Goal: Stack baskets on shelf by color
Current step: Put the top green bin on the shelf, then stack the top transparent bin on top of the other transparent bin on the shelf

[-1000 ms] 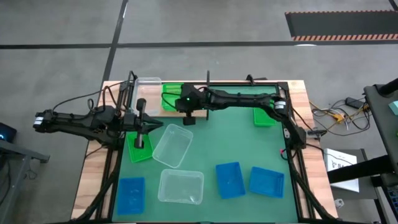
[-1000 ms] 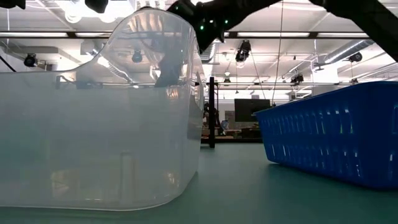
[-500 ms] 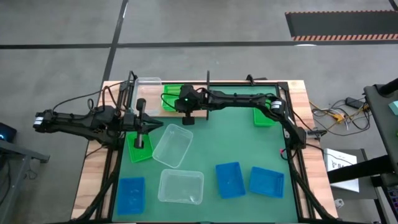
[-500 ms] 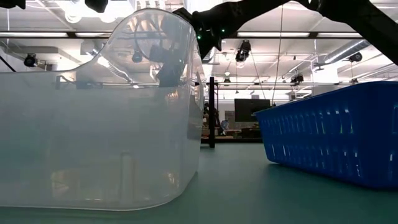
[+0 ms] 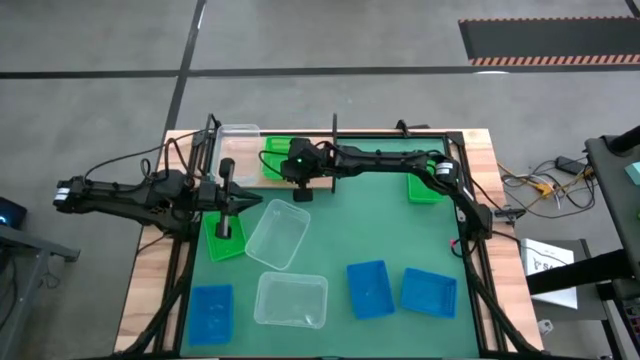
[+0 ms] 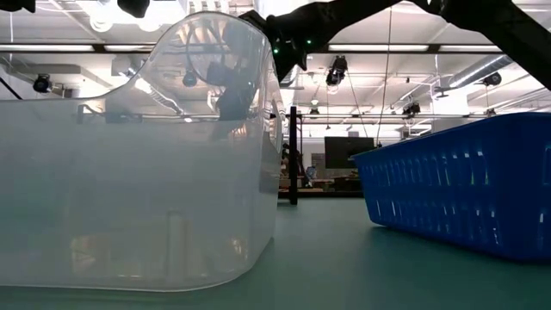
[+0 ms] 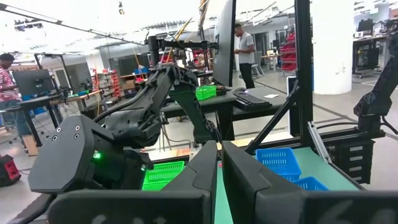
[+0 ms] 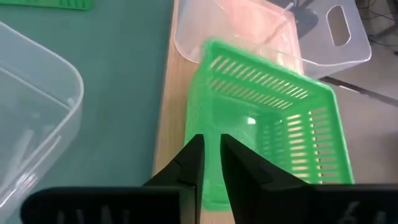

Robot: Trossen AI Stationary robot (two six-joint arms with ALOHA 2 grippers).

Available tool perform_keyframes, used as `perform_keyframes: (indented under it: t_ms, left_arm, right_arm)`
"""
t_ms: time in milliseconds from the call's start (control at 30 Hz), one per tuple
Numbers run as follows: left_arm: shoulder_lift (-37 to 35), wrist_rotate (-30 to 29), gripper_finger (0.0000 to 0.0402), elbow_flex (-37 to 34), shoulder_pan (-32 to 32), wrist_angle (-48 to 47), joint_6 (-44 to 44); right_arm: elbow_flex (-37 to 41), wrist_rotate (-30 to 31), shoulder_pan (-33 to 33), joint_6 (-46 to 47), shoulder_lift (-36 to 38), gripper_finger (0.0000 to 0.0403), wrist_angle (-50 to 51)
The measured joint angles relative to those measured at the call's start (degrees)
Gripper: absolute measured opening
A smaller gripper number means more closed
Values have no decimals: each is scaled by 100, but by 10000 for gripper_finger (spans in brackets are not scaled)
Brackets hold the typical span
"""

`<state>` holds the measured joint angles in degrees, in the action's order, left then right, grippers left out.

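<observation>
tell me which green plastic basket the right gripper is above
The bright green slotted basket on the wooden shelf, beside the clear plastic bin. The right gripper is above it; the other green baskets sit untouched.

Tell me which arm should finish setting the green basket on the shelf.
The right. Its gripper is already above the green basket on the shelf, beside the clear basket there. The left gripper hangs above another green basket on the mat.

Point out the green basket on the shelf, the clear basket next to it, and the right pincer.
Green basket (image 8: 267,124): right wrist view, on its slatted inside wall.
Clear basket (image 8: 261,31): right wrist view, on its translucent floor.
Right pincer (image 8: 210,163): right wrist view, midway between its fingertips.
</observation>
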<state>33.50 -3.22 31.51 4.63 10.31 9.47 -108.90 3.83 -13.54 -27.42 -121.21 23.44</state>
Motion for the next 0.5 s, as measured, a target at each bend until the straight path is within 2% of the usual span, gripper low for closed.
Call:
perform_keyframes:
  t_ms: [267, 500]
  left_arm:
    - [0, -2, 8, 0, -1, -19, 0]
    - [55, 0, 8, 0, 0, 3, -6]
  right_arm:
    - [-148, 48, 0, 151, 17, 80, 587]
    - [-472, 18, 225, 236, 313, 73, 1504]
